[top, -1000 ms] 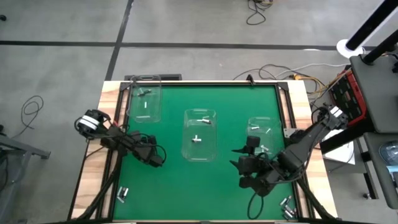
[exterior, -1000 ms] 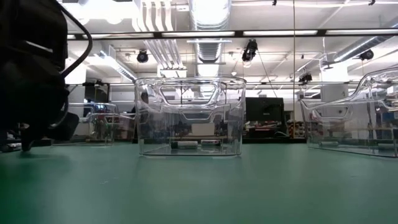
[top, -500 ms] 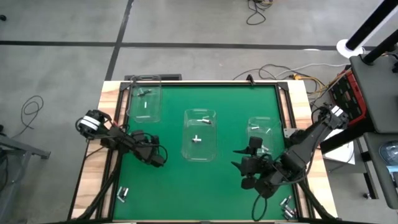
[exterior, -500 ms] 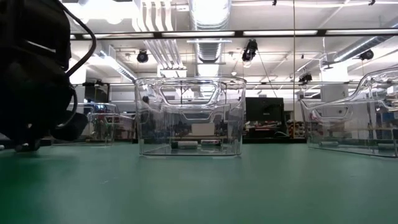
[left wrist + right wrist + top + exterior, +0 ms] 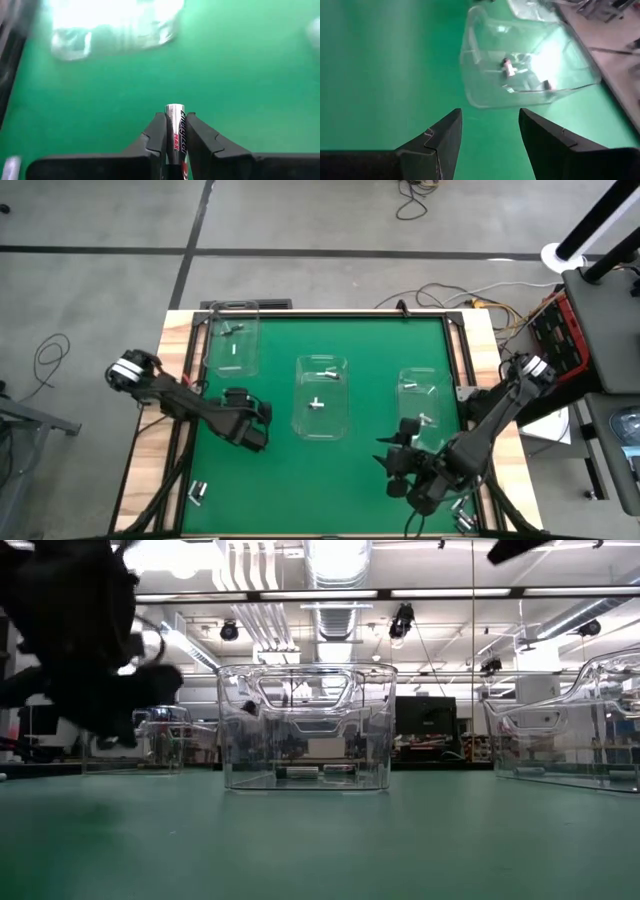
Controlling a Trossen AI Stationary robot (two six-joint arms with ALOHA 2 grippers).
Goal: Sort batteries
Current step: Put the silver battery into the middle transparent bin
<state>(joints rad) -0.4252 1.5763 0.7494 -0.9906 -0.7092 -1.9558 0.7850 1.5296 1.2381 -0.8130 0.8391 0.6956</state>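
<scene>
Battery in hand: one battery (image 5: 174, 131) is pinched between the left gripper (image 5: 174, 125) fingers, silvery end pointing forward, a printed label showing along its side.
Left gripper: clamped on that battery, raised off the green mat (image 5: 270, 480), at about 9 o'clock of the middle bin (image 5: 322, 396) and near it.
Step in hand: carrying a picked battery to a bin, by my reading.
Next move: calls for bringing it over the rim of the bin that matches its length, then letting go; which bin that is I cannot tell.
Right gripper (image 5: 489, 131): fingers spread apart with nothing between them, at about 6 o'clock of the right bin (image 5: 530, 60), moving towards the front of the mat.
Bins: left bin (image 5: 232, 338), middle and right each already hold a few batteries.
Loose batteries: small cluster (image 5: 196, 493) at the mat's 7 o'clock corner, another (image 5: 461, 510) at 5 o'clock, unsorted.
In the way: the clear bin walls; nothing else lies between the left gripper and the middle bin.
</scene>
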